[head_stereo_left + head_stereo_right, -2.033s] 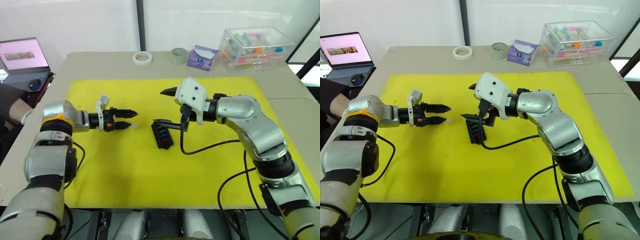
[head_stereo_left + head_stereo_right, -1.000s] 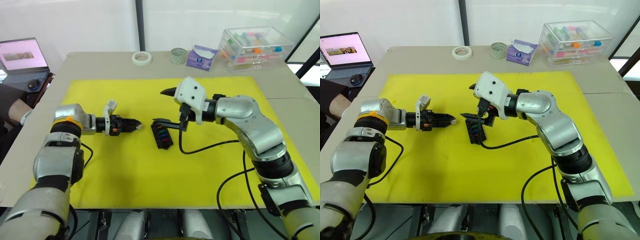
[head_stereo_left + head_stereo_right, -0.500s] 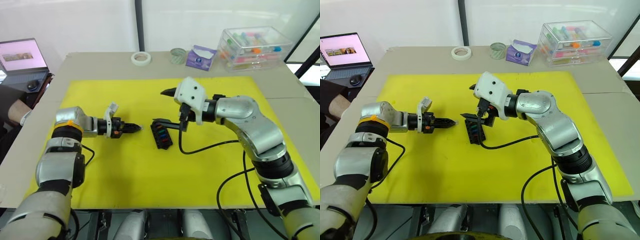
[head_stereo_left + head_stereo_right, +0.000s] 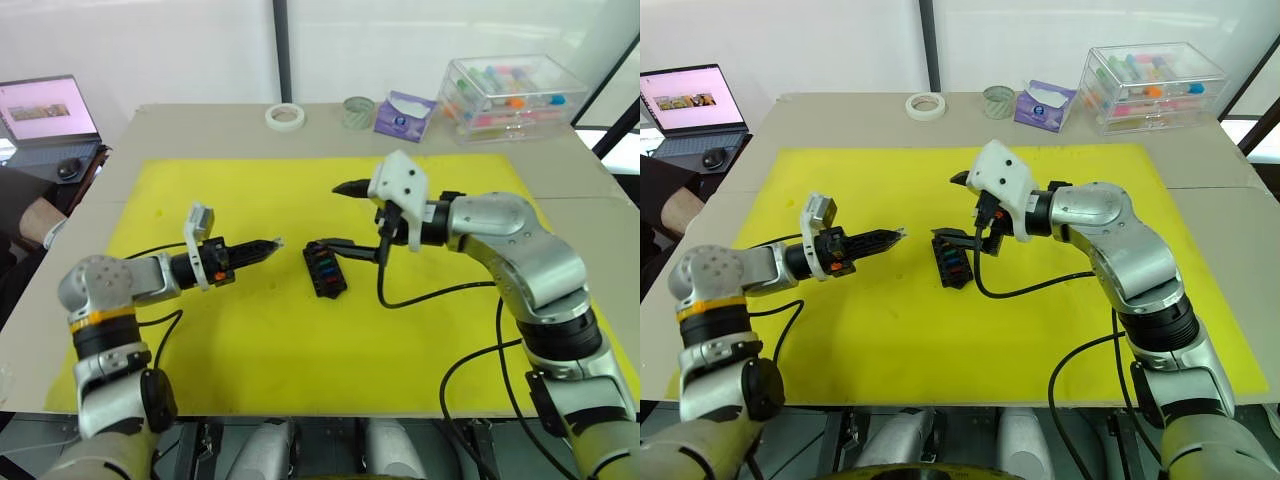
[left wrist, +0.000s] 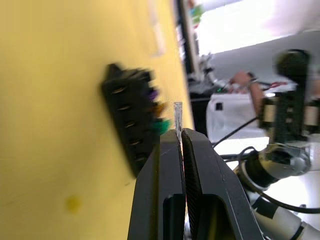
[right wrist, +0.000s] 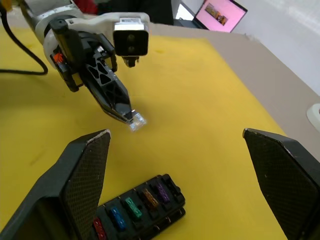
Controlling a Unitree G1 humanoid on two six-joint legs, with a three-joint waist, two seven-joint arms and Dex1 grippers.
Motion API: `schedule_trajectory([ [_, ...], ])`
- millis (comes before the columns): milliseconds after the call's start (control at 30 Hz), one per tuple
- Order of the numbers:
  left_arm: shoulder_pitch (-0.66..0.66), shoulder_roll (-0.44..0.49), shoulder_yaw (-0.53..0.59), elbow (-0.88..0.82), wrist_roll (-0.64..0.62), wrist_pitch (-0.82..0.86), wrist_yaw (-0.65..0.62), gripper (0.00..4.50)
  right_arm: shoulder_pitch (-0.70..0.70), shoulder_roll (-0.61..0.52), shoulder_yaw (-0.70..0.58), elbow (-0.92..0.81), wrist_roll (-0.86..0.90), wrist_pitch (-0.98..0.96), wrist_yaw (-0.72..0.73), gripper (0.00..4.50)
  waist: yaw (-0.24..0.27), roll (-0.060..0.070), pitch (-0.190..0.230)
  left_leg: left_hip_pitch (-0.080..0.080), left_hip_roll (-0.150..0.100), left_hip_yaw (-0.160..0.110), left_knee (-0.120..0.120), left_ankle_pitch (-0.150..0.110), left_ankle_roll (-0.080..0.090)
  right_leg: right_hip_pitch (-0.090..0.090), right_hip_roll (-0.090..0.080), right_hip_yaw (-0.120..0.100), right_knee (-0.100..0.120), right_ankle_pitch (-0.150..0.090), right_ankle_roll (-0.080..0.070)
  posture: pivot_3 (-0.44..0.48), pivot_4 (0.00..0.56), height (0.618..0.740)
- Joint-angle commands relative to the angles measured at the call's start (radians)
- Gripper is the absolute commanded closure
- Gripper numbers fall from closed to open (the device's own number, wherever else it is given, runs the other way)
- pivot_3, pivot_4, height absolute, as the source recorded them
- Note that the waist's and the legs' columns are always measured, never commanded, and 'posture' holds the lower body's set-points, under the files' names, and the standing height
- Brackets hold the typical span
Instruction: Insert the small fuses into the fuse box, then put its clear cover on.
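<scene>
Left gripper [image 4: 272,243] pinches a tiny clear fuse [image 6: 136,121] above open yellow mat [image 4: 300,340], near the small black slotted fuse box [image 4: 324,269]. Right gripper [image 6: 175,150] spread wide over it.

A beige table [image 4: 180,125] carries a bright yellow mat [image 4: 300,330] under even, bright light. At its far edge sit a tape roll [image 4: 286,116], a purple tissue pack [image 4: 404,113] and a clear box of coloured tubes [image 4: 515,92]. A laptop [image 4: 45,112] glows pink to the left, before a white wall [image 4: 150,45].
</scene>
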Motion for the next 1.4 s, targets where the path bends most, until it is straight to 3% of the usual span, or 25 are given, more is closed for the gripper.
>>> schedule_trajectory([
  [33, 0.042, -0.015, 0.038, -0.24, -0.093, -0.052, 0.03, 4.48, -0.019, 0.023, -0.157, 0.005, 0.197, 0.168, -0.007, 0.0, 0.0, 0.0, 0.0, 0.0, 0.0, 0.0, 0.0, 0.0, 0.0, 0.0, 0.0, 0.0, -0.001, 0.0, 0.0, 0.0, 0.15, 0.74],
  [167, 0.072, 0.039, -0.037, -0.355, -0.196, -0.056, -0.024, 4.48, -0.031, -0.001, -0.241, 0.045, 0.356, 0.306, 0.029, 0.0, 0.002, 0.0, 0.0, 0.0, 0.002, 0.001, -0.001, 0.0, 0.0, 0.003, 0.001, 0.0, -0.007, 0.0, 0.0, 0.0, 0.15, 0.74],
  [333, 0.083, 0.124, -0.148, -0.444, -0.194, -0.224, -0.125, 4.48, -0.03, -0.078, -0.223, 0.072, 0.43, 0.357, 0.114, 0.0, 0.012, 0.0, 0.0, 0.0, 0.002, 0.002, -0.001, 0.0, 0.0, 0.004, 0.001, 0.0, -0.01, 0.0, 0.0, 0.0, 0.15, 0.74],
  [467, 0.113, 0.155, -0.219, -0.496, -0.16, -0.378, -0.181, 4.48, -0.049, -0.055, -0.235, 0.071, 0.485, 0.394, 0.075, 0.0, 0.019, 0.0, 0.0, 0.001, 0.003, 0.003, -0.001, 0.0, 0.0, 0.004, 0.001, 0.0, -0.011, 0.0, 0.0, 0.0, 0.15, 0.74],
  [600, 0.12, 0.14, -0.25, -0.498, -0.169, -0.461, -0.151, 4.48, -0.03, 0.002, -0.246, 0.043, 0.52, 0.397, -0.007, 0.0, 0.024, 0.0, 0.0, 0.001, 0.003, 0.003, -0.001, 0.0, 0.0, 0.004, 0.001, 0.0, -0.011, 0.0, 0.0, 0.0, 0.15, 0.74],
  [700, 0.141, 0.141, -0.278, -0.508, -0.166, -0.513, -0.148, 4.5, -0.008, 0.04, -0.258, 0.01, 0.558, 0.406, -0.062, 0.61, 0.026, 0.0, 0.0, 0.001, 0.003, 0.003, -0.001, 0.0, 0.0, 0.005, 0.001, 0.0, -0.011, 0.0, 0.0, 0.0, 0.15, 0.74],
  [800, 0.135, 0.134, -0.29, -0.502, -0.184, -0.542, -0.121, 4.5, 0.006, 0.048, -0.261, -0.007, 0.584, 0.408, -0.101, 1.64, 0.026, 0.0, 0.0, 0.0, 0.002, 0.003, -0.001, 0.0, 0.0, 0.005, 0.001, 0.0, -0.012, 0.0, 0.0, 0.0, 0.15, 0.74],
  [1133, 0.131, 0.112, -0.319, -0.494, -0.24, -0.594, -0.039, 4.5, 0.023, 0.13, -0.318, -0.024, 0.763, 0.44, -0.297, 1.64, 0.024, 0.0, 0.0, 0.001, 0.003, 0.003, -0.001, 0.0, 0.0, 0.005, 0.002, 0.0, -0.012, 0.0, 0.0, 0.0, 0.15, 0.74],
  [1400, 0.116, 0.109, -0.334, -0.474, -0.282, -0.613, -0.006, 4.5, 0.041, 0.124, -0.313, -0.028, 0.855, 0.43, -0.379, 1.64, 0.023, 0.0, 0.0, 0.001, 0.003, 0.003, -0.001, 0.0, 0.0, 0.005, 0.002, 0.0, -0.012, 0.0, 0.0, 0.0, 0.15, 0.74],
])
